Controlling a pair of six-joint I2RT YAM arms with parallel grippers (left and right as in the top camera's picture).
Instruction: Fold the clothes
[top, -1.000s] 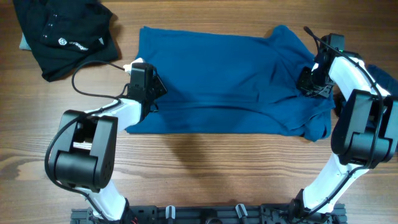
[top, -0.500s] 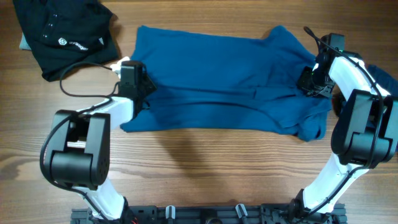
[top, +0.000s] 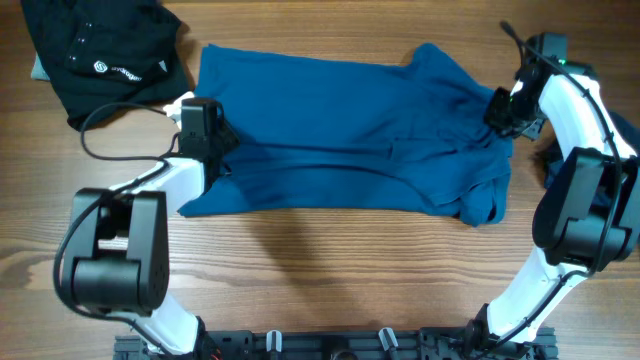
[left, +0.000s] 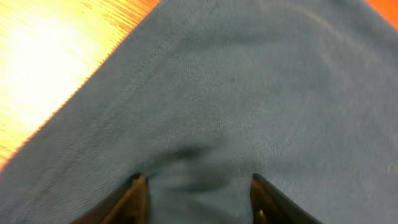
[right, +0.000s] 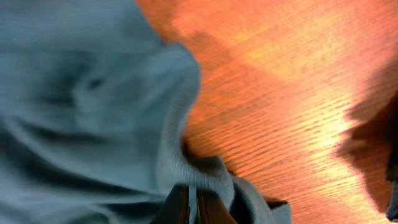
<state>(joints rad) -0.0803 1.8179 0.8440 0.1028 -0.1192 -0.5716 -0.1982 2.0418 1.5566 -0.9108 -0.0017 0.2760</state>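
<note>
The blue T-shirt (top: 340, 130) lies spread across the middle of the table (top: 330, 270); toward the table's left, the left gripper (left: 198, 196) rests part-open on it; toward the table's right, the right gripper (right: 191, 208) pinches its hem.

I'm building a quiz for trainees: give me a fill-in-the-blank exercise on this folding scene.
The blue shirt lies on a ____ table. The left gripper stands ____ over the fabric. The right gripper is shut on the ____. The crumpled garment at far left is ____.
Missing: wooden; open; shirt; black.

White arm links (top: 168, 180), black joint housings (top: 110, 268), looping black cable (top: 85, 140)
</note>
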